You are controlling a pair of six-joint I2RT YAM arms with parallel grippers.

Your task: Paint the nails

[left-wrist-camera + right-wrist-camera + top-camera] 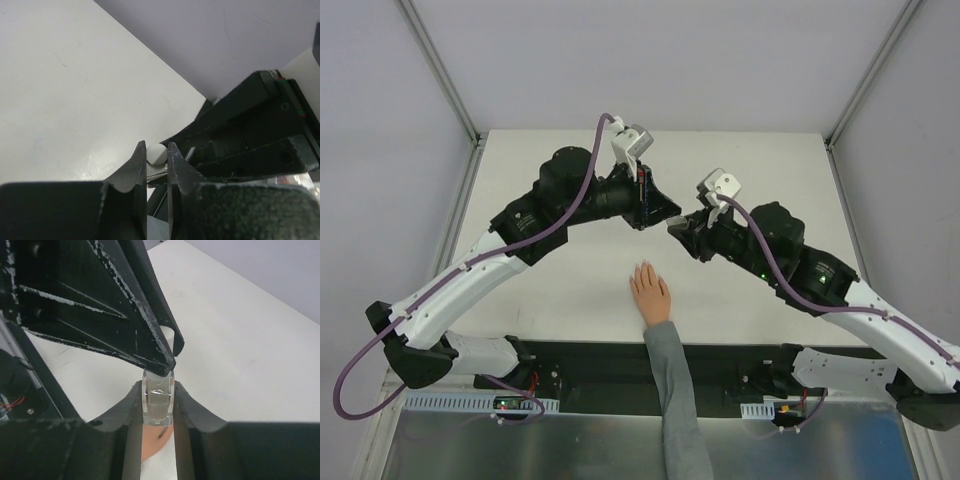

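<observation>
Top: left fingers (662, 213) and right fingers (680, 230) meet above the counter (550, 290), just beyond the hand (651, 293). It lies flat, nails (642, 268) unpainted as far as I can tell.

Left wrist: pinched narrow on the cap (156, 154), I judge to unscrew it.

Right wrist: clamped on the bottle (158, 402), steadying it for that.

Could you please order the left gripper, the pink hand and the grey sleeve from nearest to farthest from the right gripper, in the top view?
From the right gripper:
1. Left gripper, right beside it, to its left.
2. Pink hand, below, toward the bases.
3. Grey sleeve, farthest, at the near edge.
</observation>
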